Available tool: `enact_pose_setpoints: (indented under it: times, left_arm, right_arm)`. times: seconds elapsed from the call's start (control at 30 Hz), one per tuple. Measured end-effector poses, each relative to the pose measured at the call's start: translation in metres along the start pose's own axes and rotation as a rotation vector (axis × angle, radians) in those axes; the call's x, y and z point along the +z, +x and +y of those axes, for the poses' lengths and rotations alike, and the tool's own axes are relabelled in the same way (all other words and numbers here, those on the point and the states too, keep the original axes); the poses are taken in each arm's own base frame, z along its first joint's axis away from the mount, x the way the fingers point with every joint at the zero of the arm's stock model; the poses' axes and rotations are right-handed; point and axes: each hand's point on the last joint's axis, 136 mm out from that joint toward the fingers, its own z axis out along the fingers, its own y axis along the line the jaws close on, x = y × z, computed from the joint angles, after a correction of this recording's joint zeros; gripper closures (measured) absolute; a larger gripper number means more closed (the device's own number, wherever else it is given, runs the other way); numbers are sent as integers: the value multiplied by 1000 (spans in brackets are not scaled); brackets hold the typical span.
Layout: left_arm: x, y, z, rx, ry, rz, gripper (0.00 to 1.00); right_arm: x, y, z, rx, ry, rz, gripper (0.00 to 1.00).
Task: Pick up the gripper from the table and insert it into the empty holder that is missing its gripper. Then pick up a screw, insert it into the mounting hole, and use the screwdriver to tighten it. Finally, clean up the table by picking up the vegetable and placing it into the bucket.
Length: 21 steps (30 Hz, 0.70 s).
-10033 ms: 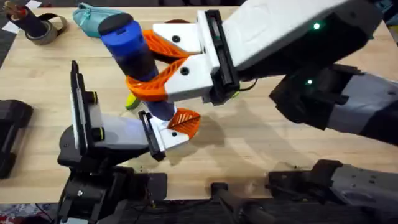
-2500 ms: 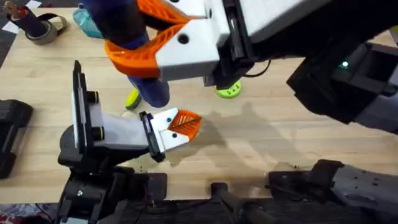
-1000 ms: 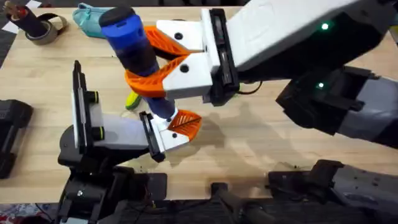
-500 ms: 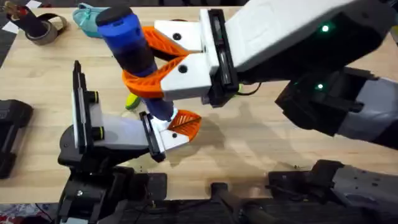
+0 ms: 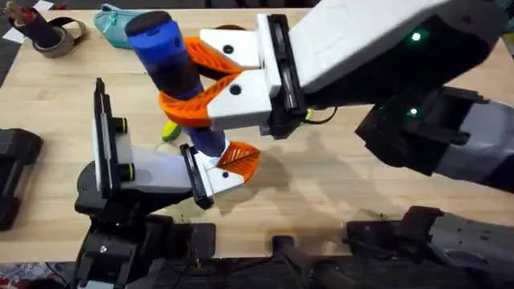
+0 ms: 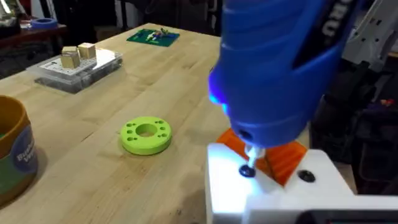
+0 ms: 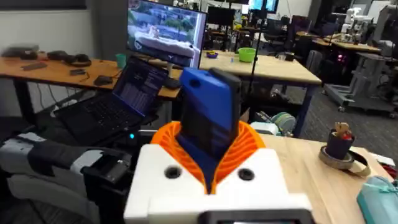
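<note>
Above the table's near-left holder (image 5: 132, 172), the right gripper (image 5: 193, 88) clamps its orange pads around the screwdriver (image 5: 173, 72), held upright so its tip meets the screw (image 6: 247, 170) in the mounting hole, apparently for tightening. The left gripper is closed.

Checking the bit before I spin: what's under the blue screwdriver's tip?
Under the blue pen-shaped screwdriver, its tip meets a dark screw on the white mount. Seating depth is hidden.
</note>
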Motion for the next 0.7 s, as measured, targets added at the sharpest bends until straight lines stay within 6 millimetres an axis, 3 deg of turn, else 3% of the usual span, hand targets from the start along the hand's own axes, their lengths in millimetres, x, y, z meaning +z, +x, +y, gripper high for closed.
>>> enact_pose_setpoints:
  times: [0.7]
  left_arm:
    - [0, 0, 0, 0, 0, 0, 994]
  right_arm:
    - [0, 1, 0, -7, 0, 1, 976]
